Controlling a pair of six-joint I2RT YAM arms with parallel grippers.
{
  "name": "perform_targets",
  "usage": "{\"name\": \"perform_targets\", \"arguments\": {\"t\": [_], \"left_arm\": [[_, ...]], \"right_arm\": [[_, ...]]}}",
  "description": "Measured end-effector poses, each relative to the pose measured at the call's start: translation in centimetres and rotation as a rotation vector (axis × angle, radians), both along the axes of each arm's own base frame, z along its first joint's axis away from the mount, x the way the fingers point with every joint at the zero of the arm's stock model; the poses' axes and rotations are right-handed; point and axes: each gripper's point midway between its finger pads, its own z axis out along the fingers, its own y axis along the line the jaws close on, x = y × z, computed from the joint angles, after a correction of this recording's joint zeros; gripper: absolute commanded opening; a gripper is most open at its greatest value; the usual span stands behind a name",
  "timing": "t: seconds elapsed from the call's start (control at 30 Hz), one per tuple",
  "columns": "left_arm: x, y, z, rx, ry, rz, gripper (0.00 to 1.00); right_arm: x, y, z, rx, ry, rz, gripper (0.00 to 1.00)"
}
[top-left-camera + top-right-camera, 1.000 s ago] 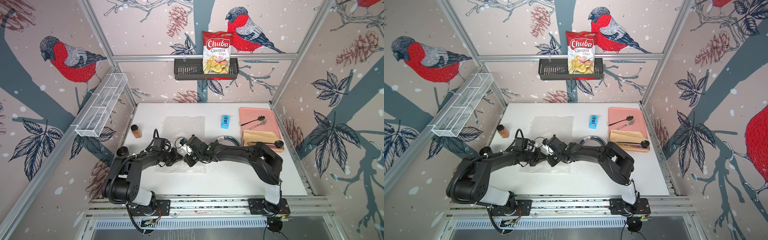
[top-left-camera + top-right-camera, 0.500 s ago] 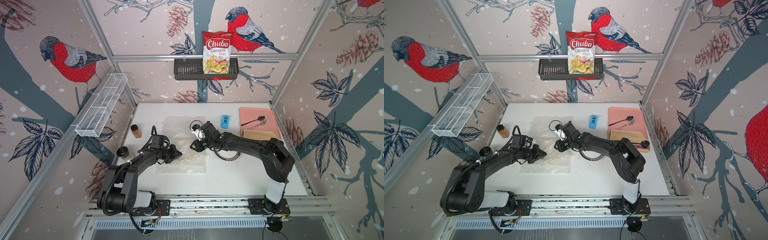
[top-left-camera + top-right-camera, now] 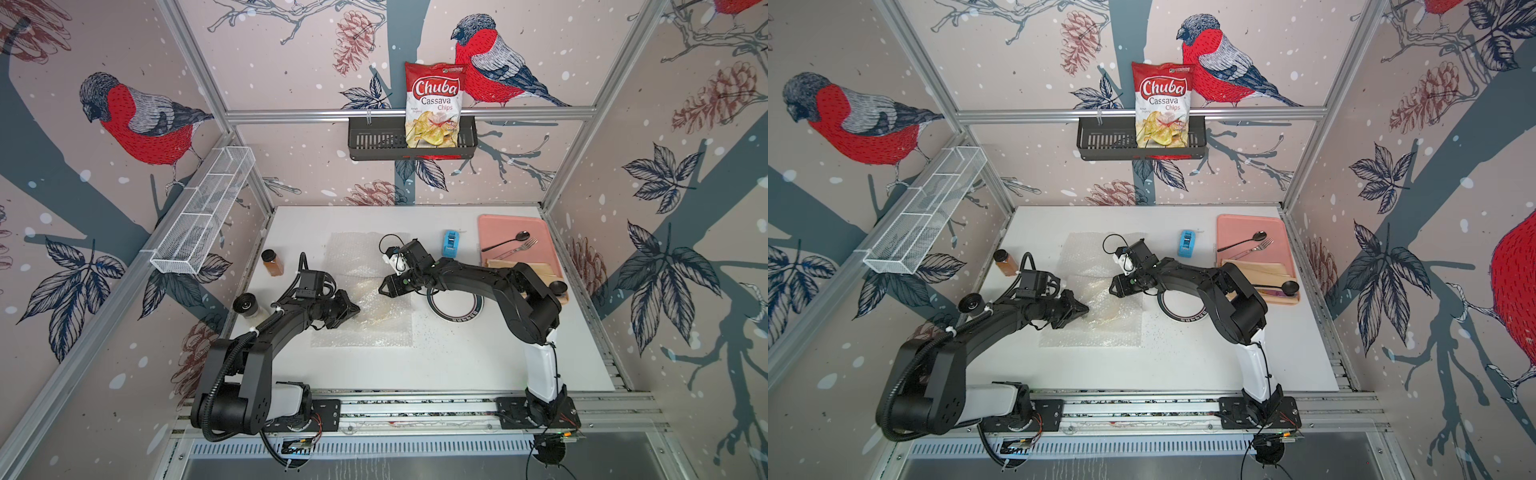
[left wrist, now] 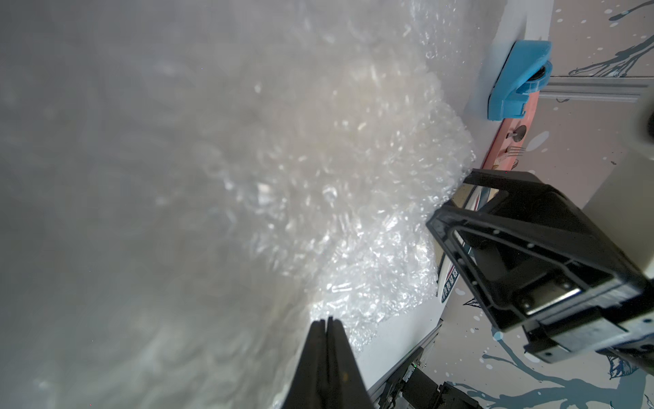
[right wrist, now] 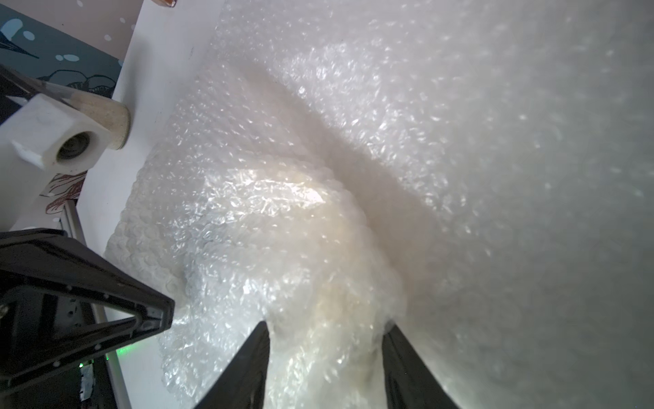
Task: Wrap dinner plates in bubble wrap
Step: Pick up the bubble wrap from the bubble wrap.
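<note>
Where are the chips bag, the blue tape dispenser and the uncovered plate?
chips bag [image 3: 434, 104]: in a top view, printed front.
blue tape dispenser [image 3: 450, 243]: in a top view, upper face.
uncovered plate [image 3: 454, 306]: in a top view, white centre.

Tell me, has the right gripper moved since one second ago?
Yes. The right gripper has moved toward the back wall, nearer the blue tape dispenser and away from the left gripper.
</note>
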Motion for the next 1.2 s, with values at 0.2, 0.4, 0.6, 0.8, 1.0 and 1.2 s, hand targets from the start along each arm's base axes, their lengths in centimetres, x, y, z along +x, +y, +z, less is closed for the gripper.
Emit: {"name": "perform_targets", "arguments": {"t": [0.2,0.4,0.6,0.8,1.0,1.2], "left_arm": [[-1.4,0.1,-2.7,0.004,0.076,-0.002,0.05],[-1.4,-0.2,-3.1,-0.017,0.062,-0.015,0.05],[-1.3,-0.3,-3.1,-0.015,0.046,-0.027,0.05],[-0.8,0.5,-1.7,-0.014,0.019,0.001,0.08],[1.5,2.5,3.0,-0.032,-0.105,0.069,0.09],[1.6,4.0,4.3,-0.040,-0.129,0.102,0.08]], "right_arm": [[-1.2,1.0,-0.5,0.029,0.066,0.033,0.51],[-1.1,1.7,-1.5,0.034,0.099,0.033,0.30],[-1.0,1.8,-1.5,0.043,0.103,0.029,0.15],[-1.2,1.7,0.1,0.075,0.102,0.025,0.11],[-0.4,0.2,0.7,0.089,0.099,-0.028,0.11],[0.8,-1.2,2.3,0.124,0.086,-0.083,0.11]]}}
